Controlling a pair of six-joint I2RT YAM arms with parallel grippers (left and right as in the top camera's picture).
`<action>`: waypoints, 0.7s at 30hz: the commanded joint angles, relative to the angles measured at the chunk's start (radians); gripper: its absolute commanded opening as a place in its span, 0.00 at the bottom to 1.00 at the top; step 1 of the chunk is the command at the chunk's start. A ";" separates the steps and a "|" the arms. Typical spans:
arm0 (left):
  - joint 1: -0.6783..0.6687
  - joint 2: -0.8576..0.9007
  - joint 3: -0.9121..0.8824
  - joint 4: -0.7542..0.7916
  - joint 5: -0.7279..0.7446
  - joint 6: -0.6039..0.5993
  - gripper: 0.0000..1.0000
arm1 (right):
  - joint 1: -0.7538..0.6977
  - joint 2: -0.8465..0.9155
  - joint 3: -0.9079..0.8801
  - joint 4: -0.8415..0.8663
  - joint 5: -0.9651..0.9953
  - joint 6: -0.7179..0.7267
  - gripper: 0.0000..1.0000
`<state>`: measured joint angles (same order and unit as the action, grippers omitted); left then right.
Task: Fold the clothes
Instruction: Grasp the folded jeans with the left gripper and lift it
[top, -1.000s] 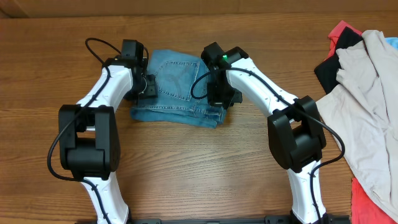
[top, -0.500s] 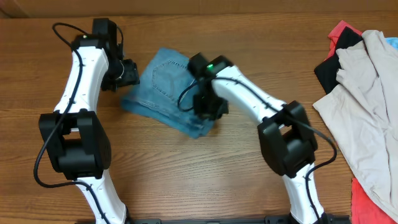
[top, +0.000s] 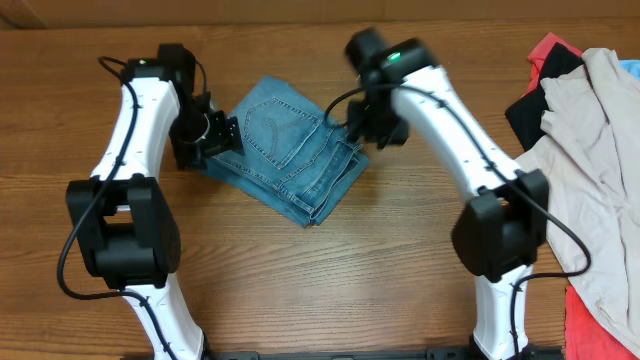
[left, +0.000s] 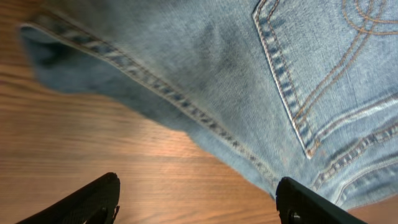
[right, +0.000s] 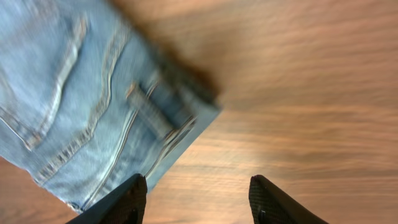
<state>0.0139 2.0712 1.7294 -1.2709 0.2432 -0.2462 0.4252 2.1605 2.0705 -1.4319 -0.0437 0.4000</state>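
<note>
The light blue jeans (top: 288, 152) lie folded into a compact bundle, turned diagonally on the wooden table, a stitched back pocket facing up. They also show in the left wrist view (left: 261, 74) and the right wrist view (right: 81, 106). My left gripper (top: 222, 133) is open and empty at the bundle's left edge; in its own view (left: 199, 199) the fingers straddle bare wood beside the denim. My right gripper (top: 372, 130) is open and empty at the bundle's right corner; in its own view (right: 198, 199) it hovers over wood next to the waistband.
A pile of other garments lies at the right edge: a beige one (top: 590, 150), a black one (top: 530, 105) and red ones (top: 600, 320). The wooden table (top: 330, 270) stretches below the jeans.
The folded jeans were pushed and rotated from square to diagonal. The right gripper has lifted off the bundle and moved slightly forward; the left gripper has come back to its left edge.
</note>
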 joint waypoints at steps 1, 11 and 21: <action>-0.040 -0.016 -0.111 0.066 0.025 -0.073 0.83 | -0.048 -0.042 0.041 -0.010 0.024 -0.060 0.57; -0.118 -0.016 -0.368 0.434 0.043 -0.224 0.83 | -0.071 -0.042 0.041 -0.030 0.024 -0.064 0.57; -0.099 -0.021 -0.391 0.506 0.019 -0.204 0.04 | -0.073 -0.042 0.041 -0.049 0.025 -0.068 0.57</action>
<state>-0.0971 2.0331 1.3655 -0.7692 0.2703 -0.4690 0.3496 2.1399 2.0953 -1.4784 -0.0254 0.3393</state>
